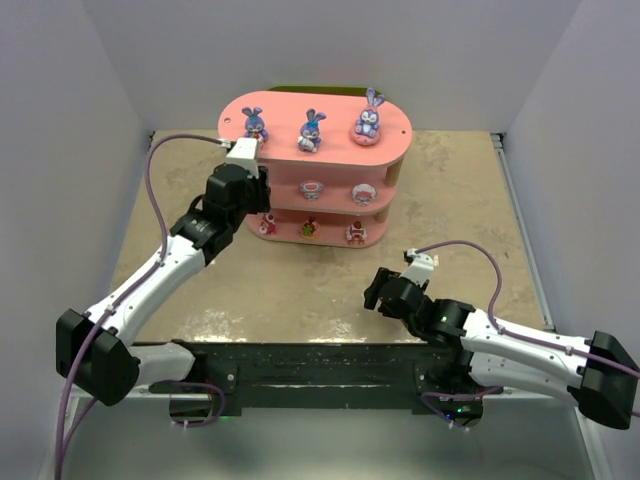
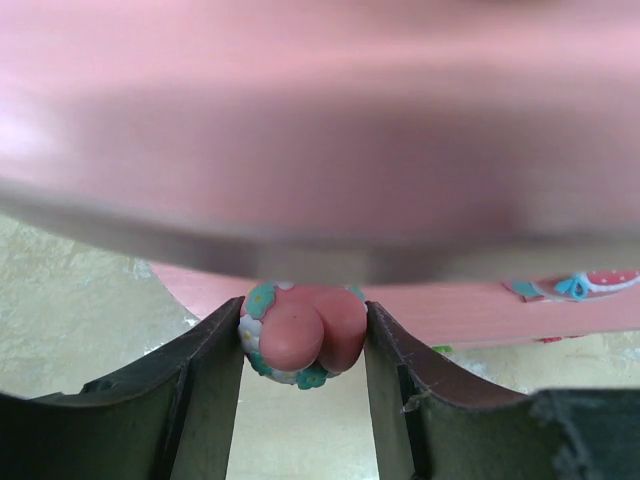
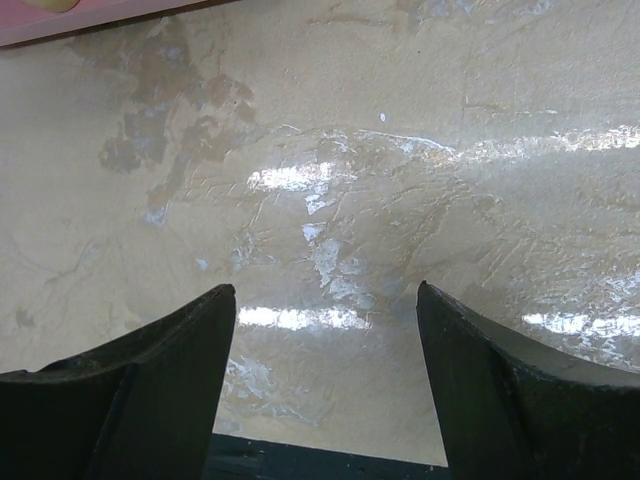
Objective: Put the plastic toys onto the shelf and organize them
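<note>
One pink toy (image 2: 300, 342) pinched in left end effector (image 2: 303, 315).

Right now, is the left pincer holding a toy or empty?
Holding: the left pincer is shut on a pink toy, its fingers pressing both sides.

The shelf (image 2: 320, 130) is a big pink blur in the left wrist view. The face of the pink toy (image 2: 305, 335) between the left fingers (image 2: 205, 390) is hidden, and another toy (image 2: 585, 285) is cut off by the right edge. From above, the left arm (image 1: 225, 195) hides those fingers and that toy. The little toys (image 1: 313, 187) on the two lower boards are too small to tell. The right wrist view shows only a pink strip of shelf at its top edge.
</note>
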Action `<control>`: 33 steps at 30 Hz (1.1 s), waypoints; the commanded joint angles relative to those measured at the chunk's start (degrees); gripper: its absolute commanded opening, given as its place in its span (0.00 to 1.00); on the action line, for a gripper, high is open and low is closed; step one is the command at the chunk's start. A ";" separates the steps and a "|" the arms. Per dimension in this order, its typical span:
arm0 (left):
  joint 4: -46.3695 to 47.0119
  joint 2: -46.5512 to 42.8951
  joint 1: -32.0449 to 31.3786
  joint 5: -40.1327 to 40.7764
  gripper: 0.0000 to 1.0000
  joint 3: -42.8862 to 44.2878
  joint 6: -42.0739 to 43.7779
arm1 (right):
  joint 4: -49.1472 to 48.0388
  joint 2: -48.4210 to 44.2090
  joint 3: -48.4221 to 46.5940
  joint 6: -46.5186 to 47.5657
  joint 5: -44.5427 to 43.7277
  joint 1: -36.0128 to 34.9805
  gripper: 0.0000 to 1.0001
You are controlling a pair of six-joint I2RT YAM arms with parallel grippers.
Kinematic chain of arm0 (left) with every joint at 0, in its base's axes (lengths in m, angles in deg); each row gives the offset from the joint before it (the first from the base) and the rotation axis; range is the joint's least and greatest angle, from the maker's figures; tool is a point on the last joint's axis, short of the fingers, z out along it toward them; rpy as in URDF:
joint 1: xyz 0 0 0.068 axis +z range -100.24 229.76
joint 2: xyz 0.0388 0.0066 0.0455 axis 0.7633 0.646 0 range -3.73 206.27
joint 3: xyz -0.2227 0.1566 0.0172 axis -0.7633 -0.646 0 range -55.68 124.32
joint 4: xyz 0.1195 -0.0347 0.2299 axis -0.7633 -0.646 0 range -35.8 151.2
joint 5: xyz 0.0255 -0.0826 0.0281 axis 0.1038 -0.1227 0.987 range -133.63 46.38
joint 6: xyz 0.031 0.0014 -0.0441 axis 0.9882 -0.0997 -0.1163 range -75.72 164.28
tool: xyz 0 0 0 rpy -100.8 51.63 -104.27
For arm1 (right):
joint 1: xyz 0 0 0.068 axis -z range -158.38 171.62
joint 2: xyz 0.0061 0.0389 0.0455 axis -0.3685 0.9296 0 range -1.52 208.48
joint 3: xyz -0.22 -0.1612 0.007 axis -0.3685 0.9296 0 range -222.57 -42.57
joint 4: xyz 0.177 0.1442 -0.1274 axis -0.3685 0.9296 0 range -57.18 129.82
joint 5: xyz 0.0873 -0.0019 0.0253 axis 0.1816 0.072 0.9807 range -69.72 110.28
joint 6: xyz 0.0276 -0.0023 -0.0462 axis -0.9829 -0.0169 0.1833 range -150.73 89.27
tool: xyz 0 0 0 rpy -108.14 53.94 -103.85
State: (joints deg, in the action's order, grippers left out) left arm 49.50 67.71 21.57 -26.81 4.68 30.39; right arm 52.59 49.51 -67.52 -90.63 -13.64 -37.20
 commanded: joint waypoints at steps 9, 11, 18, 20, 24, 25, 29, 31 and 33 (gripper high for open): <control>0.81 3.70 5.59 -10.58 0.17 4.86 0.35 | -0.96 0.65 -2.03 0.66 -0.81 0.20 0.76; 1.07 4.06 6.12 -11.98 0.17 4.77 0.53 | -1.05 0.83 -2.03 0.57 -0.81 0.20 0.76; 0.89 4.94 7.09 -13.13 0.20 4.33 -0.52 | -0.79 0.74 -2.12 0.48 -0.89 0.20 0.76; 0.89 4.50 7.09 -13.04 0.20 4.07 -0.70 | -0.79 0.83 -2.12 0.48 -0.89 0.20 0.76; 1.25 3.36 7.09 -13.04 0.21 2.58 -0.79 | -0.79 0.83 -1.95 0.31 -0.81 0.20 0.76; 1.42 3.18 7.09 -13.04 0.21 2.40 -0.61 | -0.87 0.83 -1.94 0.31 -0.72 0.20 0.76; 1.77 1.87 7.09 -12.95 0.20 1.26 -0.08 | -1.05 1.09 -1.95 0.13 -0.46 0.20 0.76; 1.95 1.51 7.09 -12.86 0.20 0.64 -0.26 | -1.14 1.27 -1.94 0.22 -0.45 0.20 0.75; 2.30 0.81 7.09 -13.04 0.20 -0.15 -0.52 | -1.14 1.27 -1.94 0.05 -0.45 0.20 0.75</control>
State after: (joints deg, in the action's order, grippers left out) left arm 49.98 69.63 27.91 -39.99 5.99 30.37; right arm 52.53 50.29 -67.72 -90.50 -13.20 -37.18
